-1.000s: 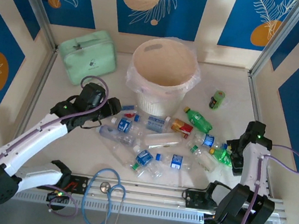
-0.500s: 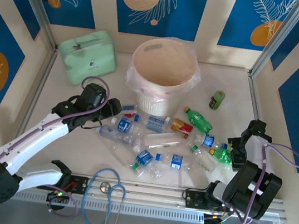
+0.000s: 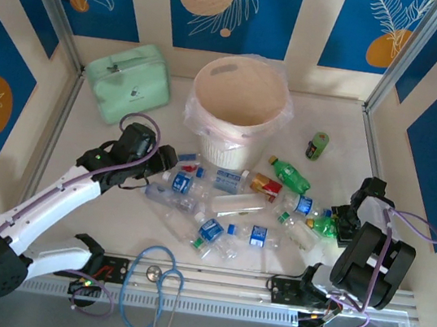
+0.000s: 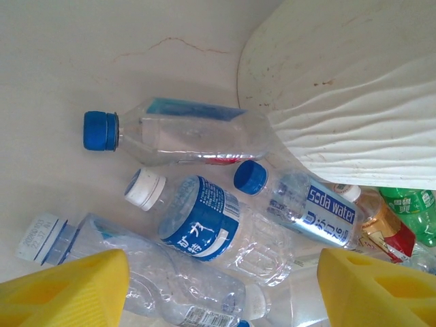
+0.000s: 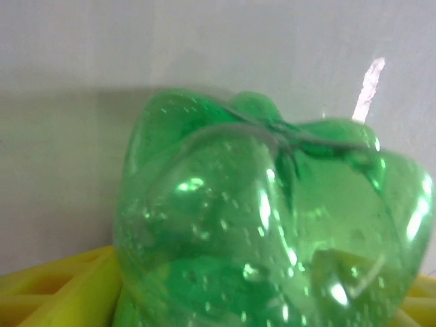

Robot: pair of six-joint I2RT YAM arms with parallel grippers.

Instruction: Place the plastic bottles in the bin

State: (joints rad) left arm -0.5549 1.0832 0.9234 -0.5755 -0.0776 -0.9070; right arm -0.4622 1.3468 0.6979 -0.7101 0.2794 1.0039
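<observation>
The white table [image 3: 347, 125] is carrying everything, and at its far middle the round cream-white bin [image 3: 239, 97] [image 4: 354, 102], peach inside and lined with thin clear plastic, is standing upright. Its ribbed white wall is looming at the upper right of the left wrist view. To the bin's left, the mint-green zip case [image 3: 128, 80] is sitting near the far-left corner. The left gripper [image 3: 166, 158] [image 4: 221, 266] is hovering just in front and to the left of the bin, its yellow fingers [image 4: 68, 289] spreading wide over the left end of the pile. The right gripper [image 3: 347, 222] is reaching low at the pile's right end, where a small see-through green bottle [image 3: 323, 226] [image 5: 272, 225] is sitting between its yellow fingers [image 5: 54, 289] — whether they are pressing on it I cannot tell. A blue-tubed stethoscope [image 3: 154, 271] is lying at the near edge between the arm bases. The small see-through plastic bottles [image 3: 228, 206], mostly clear with blue labels, are lying on their sides in a loose heap on the table in front of the bin. Under the left wrist, a clear blue-capped bottle [image 4: 170, 133] is resting beside the bin's foot, with a white-capped, blue-labelled bottle [image 4: 201, 228] and a blue-capped "soda water" bottle [image 4: 306, 208] just beside it. A small dark cylinder with a green top [image 3: 317, 145] is standing apart — to the right of the bin.
</observation>
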